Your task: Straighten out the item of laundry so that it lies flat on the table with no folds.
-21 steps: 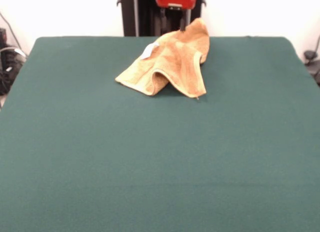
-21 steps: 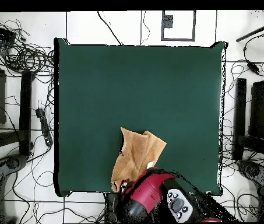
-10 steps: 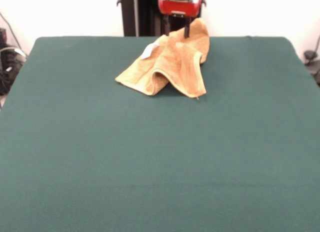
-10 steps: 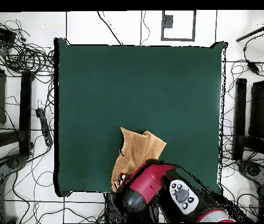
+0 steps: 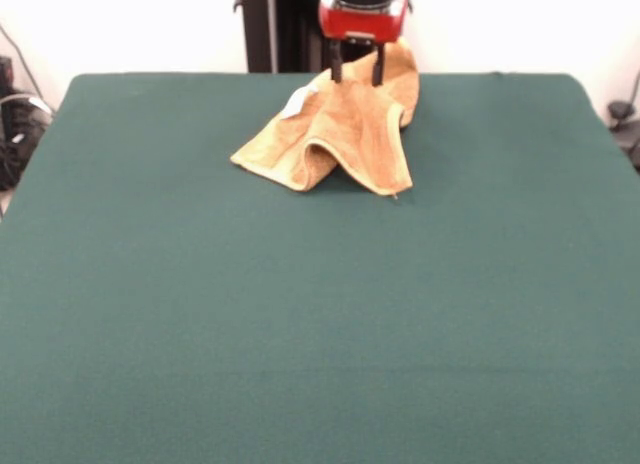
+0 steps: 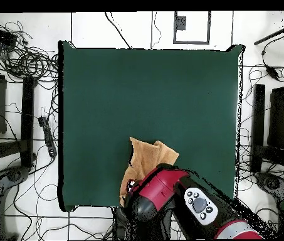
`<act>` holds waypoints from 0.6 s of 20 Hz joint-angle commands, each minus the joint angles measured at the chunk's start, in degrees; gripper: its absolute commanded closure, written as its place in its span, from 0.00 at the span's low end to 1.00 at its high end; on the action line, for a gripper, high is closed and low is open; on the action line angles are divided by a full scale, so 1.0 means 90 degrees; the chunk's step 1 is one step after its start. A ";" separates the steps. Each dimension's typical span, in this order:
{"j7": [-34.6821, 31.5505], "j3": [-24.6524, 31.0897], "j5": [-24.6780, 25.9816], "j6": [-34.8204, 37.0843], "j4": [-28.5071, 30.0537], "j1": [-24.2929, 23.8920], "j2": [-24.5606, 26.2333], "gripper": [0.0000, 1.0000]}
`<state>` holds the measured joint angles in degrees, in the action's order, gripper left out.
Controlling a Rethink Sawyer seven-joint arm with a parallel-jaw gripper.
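Both views are evenly and brightly lit, with soft, diffuse light that seems to fall from above. In the front view the bench [image 5: 320,314] shows a flat matte green with no glare and only a slightly darker tone toward the lower edge of the frame; the white wall along the top is near overexposed. The towel [image 5: 345,134] throws a thin, soft shadow along its lower right edge and holds a dark hollow under its raised fold. The terry texture looks soft rather than crisp. In the overhead view the bench [image 6: 150,100] is uniformly dark green without highlights
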<state>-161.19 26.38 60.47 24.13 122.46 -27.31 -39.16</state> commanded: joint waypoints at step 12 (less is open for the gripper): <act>0.3190 0.1427 -0.0179 0.1308 -0.1083 -0.0166 0.0540 0.00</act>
<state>-154.69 32.28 60.36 29.84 119.01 -29.01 -39.04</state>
